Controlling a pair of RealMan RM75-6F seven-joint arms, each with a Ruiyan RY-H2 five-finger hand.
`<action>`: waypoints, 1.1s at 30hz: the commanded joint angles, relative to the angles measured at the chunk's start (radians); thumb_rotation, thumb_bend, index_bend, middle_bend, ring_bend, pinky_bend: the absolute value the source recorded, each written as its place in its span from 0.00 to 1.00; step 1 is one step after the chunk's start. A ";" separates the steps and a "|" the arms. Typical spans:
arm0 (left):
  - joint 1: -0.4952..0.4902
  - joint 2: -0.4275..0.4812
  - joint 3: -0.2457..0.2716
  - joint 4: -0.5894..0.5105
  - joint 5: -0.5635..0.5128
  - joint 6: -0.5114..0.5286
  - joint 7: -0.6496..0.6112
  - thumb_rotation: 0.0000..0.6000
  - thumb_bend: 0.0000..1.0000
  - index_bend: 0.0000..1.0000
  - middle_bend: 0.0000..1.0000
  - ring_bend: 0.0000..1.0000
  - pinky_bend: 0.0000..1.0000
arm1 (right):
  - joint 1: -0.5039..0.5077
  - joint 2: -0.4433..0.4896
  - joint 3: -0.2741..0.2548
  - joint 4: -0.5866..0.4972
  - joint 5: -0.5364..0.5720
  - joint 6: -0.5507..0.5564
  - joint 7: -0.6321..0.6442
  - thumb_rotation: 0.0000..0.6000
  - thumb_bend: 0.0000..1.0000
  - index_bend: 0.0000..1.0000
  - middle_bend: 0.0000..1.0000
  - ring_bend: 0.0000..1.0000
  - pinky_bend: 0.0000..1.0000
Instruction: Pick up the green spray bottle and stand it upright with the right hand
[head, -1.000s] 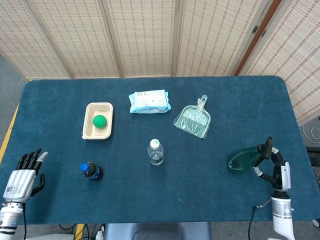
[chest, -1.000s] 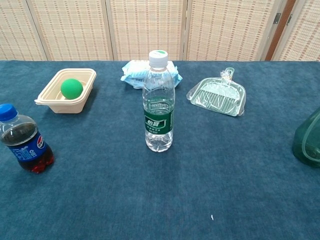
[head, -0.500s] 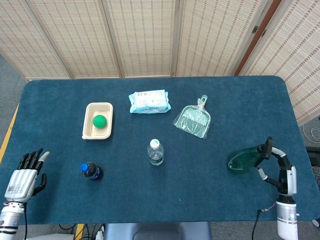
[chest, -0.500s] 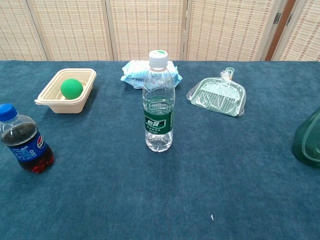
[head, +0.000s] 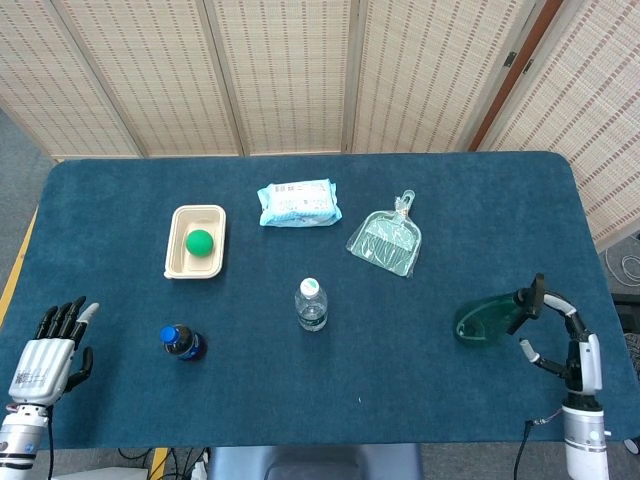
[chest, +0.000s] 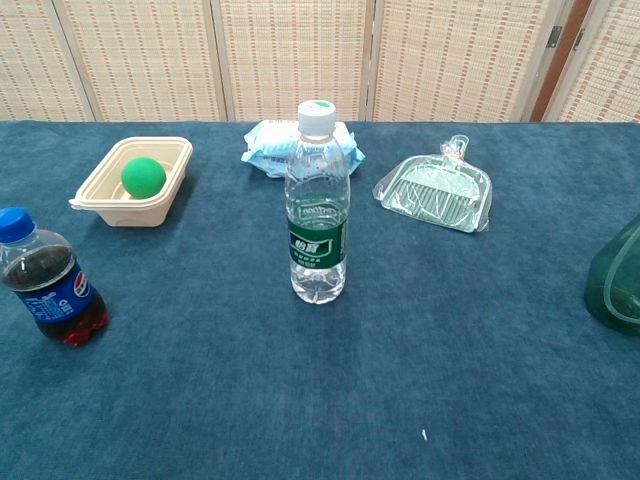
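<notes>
The green translucent spray bottle (head: 486, 320) stands on the blue table near the right edge, its black nozzle pointing toward my right hand. The chest view catches only the bottle's lower body (chest: 618, 279) at the right border, base on the cloth. My right hand (head: 574, 346) is just right of the bottle at the table's front right corner; its fingers are spread and hold nothing, with one fingertip close to the nozzle. My left hand (head: 48, 349) lies at the front left corner with fingers straight and empty. Neither hand shows in the chest view.
A clear water bottle (head: 311, 304) stands mid-table and a small cola bottle (head: 183, 342) front left. A beige tray (head: 180, 262) holds a green ball (head: 200, 241). A wipes pack (head: 298, 203) and a wrapped dustpan (head: 386, 240) lie further back.
My right hand has drawn back down and to the right, away from the spray bottle. The bottle and the left hand have stayed put.
</notes>
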 joint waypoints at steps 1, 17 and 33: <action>-0.002 0.002 -0.002 -0.005 0.000 0.000 0.004 1.00 0.61 0.06 0.01 0.00 0.00 | -0.020 0.050 -0.015 -0.054 -0.011 0.008 -0.068 1.00 0.12 0.28 0.23 0.22 0.22; -0.017 0.007 -0.017 -0.027 -0.004 -0.003 0.021 1.00 0.61 0.06 0.01 0.00 0.00 | -0.069 0.317 -0.055 -0.387 -0.024 -0.043 -0.503 1.00 0.12 0.28 0.23 0.22 0.21; -0.024 -0.001 -0.022 -0.021 -0.013 -0.008 0.027 1.00 0.61 0.06 0.01 0.00 0.00 | -0.069 0.539 -0.079 -0.720 -0.012 -0.147 -0.872 1.00 0.12 0.26 0.22 0.21 0.20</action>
